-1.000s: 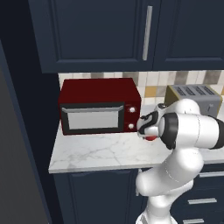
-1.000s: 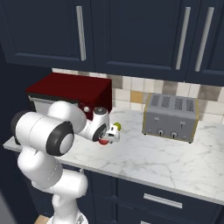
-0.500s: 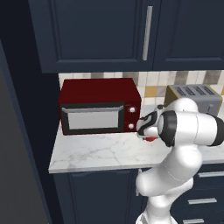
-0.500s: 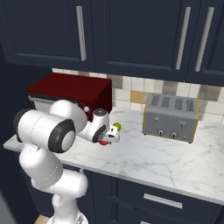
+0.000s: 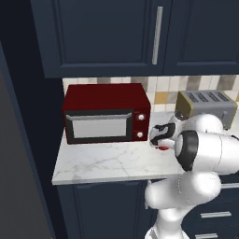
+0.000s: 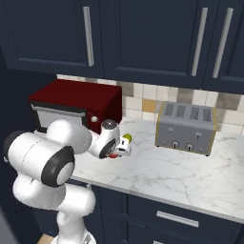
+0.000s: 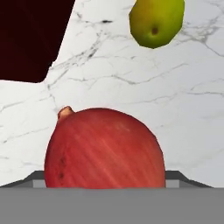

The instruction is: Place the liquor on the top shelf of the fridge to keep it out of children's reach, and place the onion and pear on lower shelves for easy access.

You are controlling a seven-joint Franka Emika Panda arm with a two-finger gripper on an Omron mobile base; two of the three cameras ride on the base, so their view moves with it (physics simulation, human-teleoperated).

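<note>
1. Onion (image 7: 104, 148) sits on the marble counter (image 6: 190, 176) right up against my gripper (image 6: 116, 151), low in the middle of the hand view, just in front of the red microwave (image 5: 106, 112) whose dark corner takes the upper left of that view
2. My jaws look partly closed in from their widest and the onion lies between them, but the fingertips are hidden behind it, so I cannot tell whether I have actually closed on it
3. I judge I am down here at counter level because the onion is the piece I mean to carry to a lower fridge shelf; coming down from above lets my fingers straddle its widest part
4. Its little stalk nub points toward the upper left of the hand view, tilted toward the microwave, so its axis leans rather than standing straight; the body is nearly round, so no long side matters much for the grip
5. Pear (image 7: 156, 22) rests apart from it, at the upper right of the hand view, its dark dimple facing my camera, so its stem-to-base line runs roughly toward me
6. In the right base view, a yellow-green bit of pear peeks out just beyond my hand, with the toaster (image 6: 186, 127) well apart to the right
</note>
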